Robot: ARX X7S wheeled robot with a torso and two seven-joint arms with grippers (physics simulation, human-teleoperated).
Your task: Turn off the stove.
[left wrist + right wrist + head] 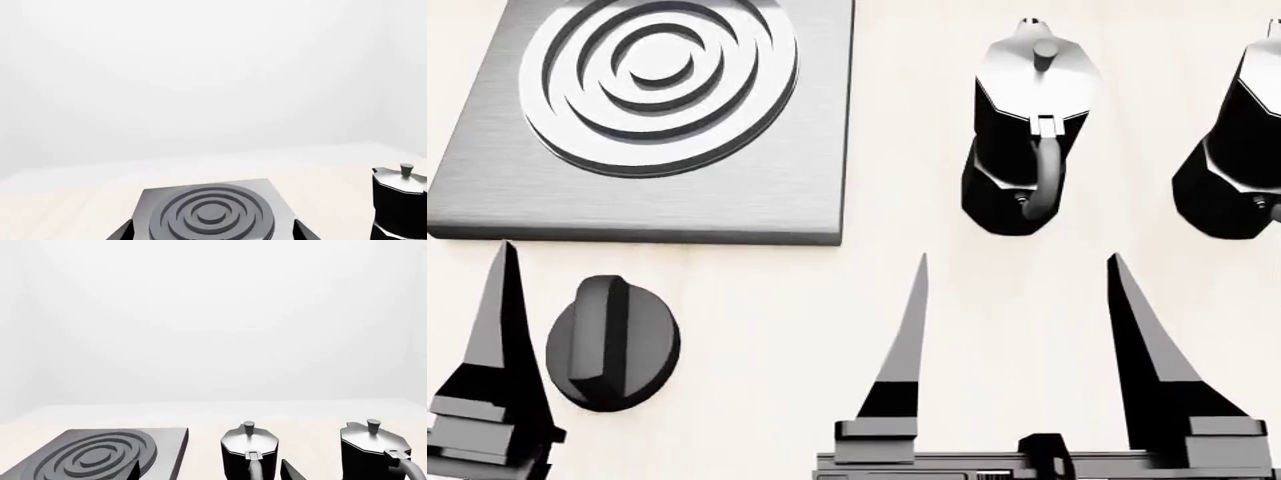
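Note:
The stove (761, 190) is a flat grey metal plate with a ringed burner, at the far left in the head view. Its black ridged knob (611, 343) lies on the table in front of it. One finger (501, 330) of my left gripper stands just left of the knob, not touching it; the other finger is out of that view. In the left wrist view the left gripper (212, 230) is open, its tips wide apart, with the stove (212, 212) ahead; the knob is hidden there. My right gripper (1018, 258) is open and empty, right of the knob.
Two black-and-silver moka pots (1028, 130) (1241, 140) stand right of the stove, the nearer one just beyond my right gripper's fingertips. They also show in the right wrist view (248, 452) (373, 450), and one shows in the left wrist view (400, 200). The pale table (774, 330) carries everything.

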